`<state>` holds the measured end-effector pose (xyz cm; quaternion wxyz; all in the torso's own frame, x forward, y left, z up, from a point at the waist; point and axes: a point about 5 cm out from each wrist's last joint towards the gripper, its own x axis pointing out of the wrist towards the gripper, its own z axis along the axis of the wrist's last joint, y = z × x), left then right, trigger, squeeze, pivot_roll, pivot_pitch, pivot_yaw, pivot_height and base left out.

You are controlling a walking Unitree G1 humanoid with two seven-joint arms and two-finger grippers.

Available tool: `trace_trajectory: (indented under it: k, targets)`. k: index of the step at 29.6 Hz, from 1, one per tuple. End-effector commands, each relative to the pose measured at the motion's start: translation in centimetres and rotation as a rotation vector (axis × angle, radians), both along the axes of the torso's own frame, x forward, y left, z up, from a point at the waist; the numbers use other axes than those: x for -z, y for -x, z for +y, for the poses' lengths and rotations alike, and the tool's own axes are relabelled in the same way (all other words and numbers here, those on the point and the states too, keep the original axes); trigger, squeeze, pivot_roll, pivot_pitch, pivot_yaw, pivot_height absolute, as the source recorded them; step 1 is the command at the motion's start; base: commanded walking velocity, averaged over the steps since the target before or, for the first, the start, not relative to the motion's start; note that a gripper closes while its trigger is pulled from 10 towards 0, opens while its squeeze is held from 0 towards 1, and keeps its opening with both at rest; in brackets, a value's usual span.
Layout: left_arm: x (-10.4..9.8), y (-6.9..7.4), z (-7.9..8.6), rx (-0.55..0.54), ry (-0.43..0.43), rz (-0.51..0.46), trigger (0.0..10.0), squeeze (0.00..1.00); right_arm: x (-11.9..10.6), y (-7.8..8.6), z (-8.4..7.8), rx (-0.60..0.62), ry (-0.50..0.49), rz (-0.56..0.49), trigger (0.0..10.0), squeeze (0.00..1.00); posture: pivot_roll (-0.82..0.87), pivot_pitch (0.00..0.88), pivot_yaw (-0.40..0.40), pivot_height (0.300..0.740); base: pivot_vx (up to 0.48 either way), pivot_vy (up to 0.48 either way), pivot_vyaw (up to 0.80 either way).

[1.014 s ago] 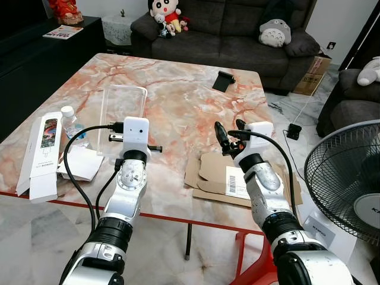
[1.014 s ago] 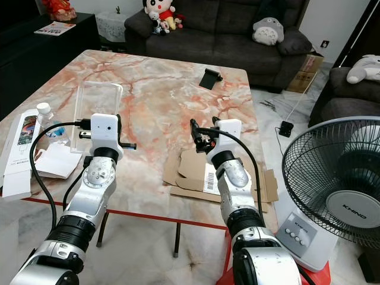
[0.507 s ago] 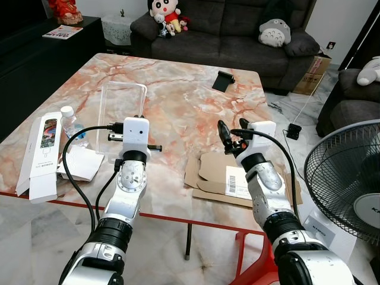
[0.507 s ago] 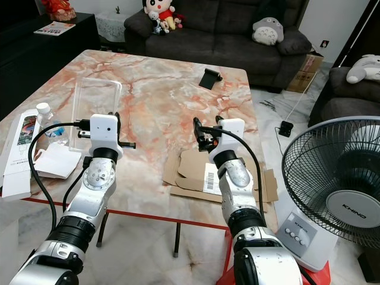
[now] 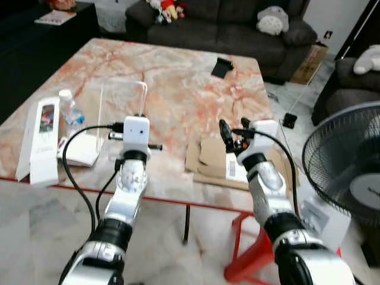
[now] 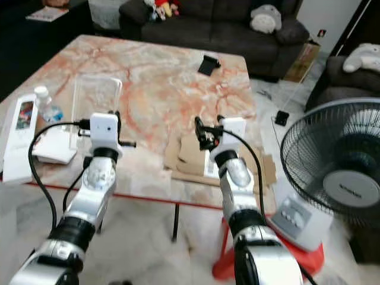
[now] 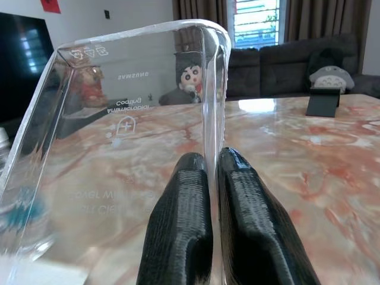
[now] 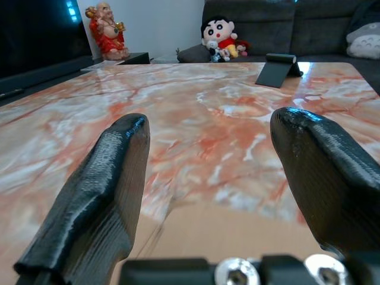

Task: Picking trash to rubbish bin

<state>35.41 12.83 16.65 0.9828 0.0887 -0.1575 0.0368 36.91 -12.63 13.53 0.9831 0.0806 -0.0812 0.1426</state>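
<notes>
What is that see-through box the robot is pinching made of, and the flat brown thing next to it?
The see-through box looks like thin clear plastic: you can see the table through it, its edges shine, and it has printed words. The left tool pinches its wall. The flat brown thing looks like cardboard: dull brown, folded flat, with a white label. The right tool is above it, open.

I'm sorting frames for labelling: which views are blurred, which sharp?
Both eye views are soft with motion blur, smearing the flattened brown cardboard; left wrist view is crisp on the clear plastic tray pinched by the left gripper; right wrist view is sharp on the open right gripper.
</notes>
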Motion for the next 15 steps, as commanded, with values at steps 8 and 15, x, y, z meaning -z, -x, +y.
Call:
trace_trajectory:
  k: [8,15]
  targets:
    - [-0.09,-0.12,-0.30,0.006,-0.016,-0.002,10.0,0.00,-0.44,-0.15,-0.67,0.025,-0.003,-0.016,10.0,0.00,-0.09,0.000,-0.094,0.740,-0.298,0.000,0.00]
    - [-0.06,-0.14,-0.18,0.001,-0.016,-0.002,10.0,0.00,-0.36,-0.14,-0.75,0.027,-0.002,-0.012,10.0,0.00,-0.09,0.000,-0.098,0.740,-0.297,0.000,0.00]
